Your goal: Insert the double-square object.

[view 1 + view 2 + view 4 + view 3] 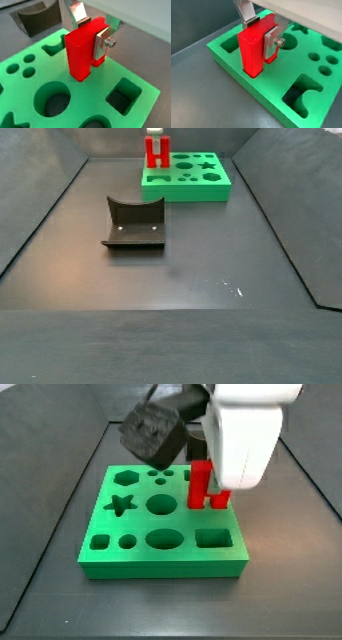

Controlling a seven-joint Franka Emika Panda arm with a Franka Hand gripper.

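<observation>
In a side view the dark fixture (pixel 135 224) stands alone on the grey floor (pixel 174 278), well apart from the green block (pixel 187 176) at the far end, where the red peg (pixel 156 151) rises upright midway along the block's left edge. In both wrist views the gripper (pixel 92 31) is clamped on the peg (pixel 83 49): one silver finger (pixel 79 14) lies against the peg's upper back face, and the other plate (pixel 103 43), with a round bolt head, presses its front side, so the jaws stand only as far apart as the peg is thick. The peg is vertical and its lower end meets the block's top face (pixel 100 82) near an edge; it is just entering a hole there. Around it on the block are three small round holes (pixel 25 66), a large round hole (pixel 53 97) and a square hole (pixel 124 94). In the wrist view from the opposite side the peg (pixel 254 47) stands near the block's edge, held by the same gripper (pixel 263 30). In the side view from nearby the white arm (pixel 243 434) covers the gripper, and the peg (pixel 203 487) shows below it at the right edge of the block (pixel 163 534), behind the square hole (pixel 213 538).
</observation>
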